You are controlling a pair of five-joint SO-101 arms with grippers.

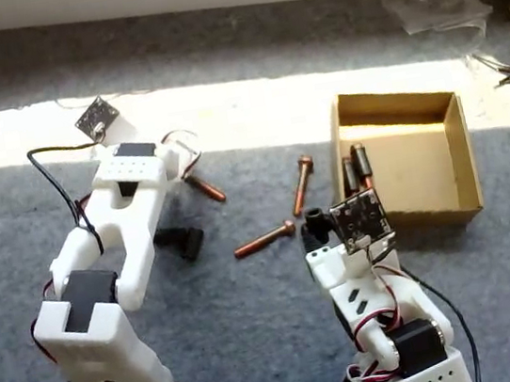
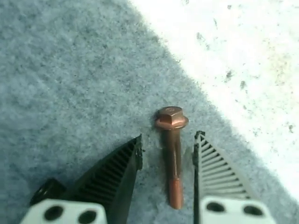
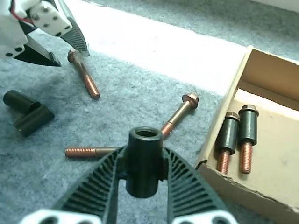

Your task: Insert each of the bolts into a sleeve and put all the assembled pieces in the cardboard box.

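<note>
Left gripper point(image 2: 169, 136) hung released, its jaws spread either side of a copper bolt point(image 2: 174, 154) lying on the grey carpet point(image 2: 56, 70). Right gripper point(image 3: 144, 154) clenched a black sleeve point(image 3: 144, 165) upright, near the cardboard box point(image 3: 273, 70), where two assembled pieces point(image 3: 247, 126) lay side by side. Two more bolts point(image 1: 265, 239) lay between the arms.

The high view looks down over the carpet point(image 1: 257, 343); both wrist views sit low and close, sharing one bolt point(image 2: 173, 149).
</note>
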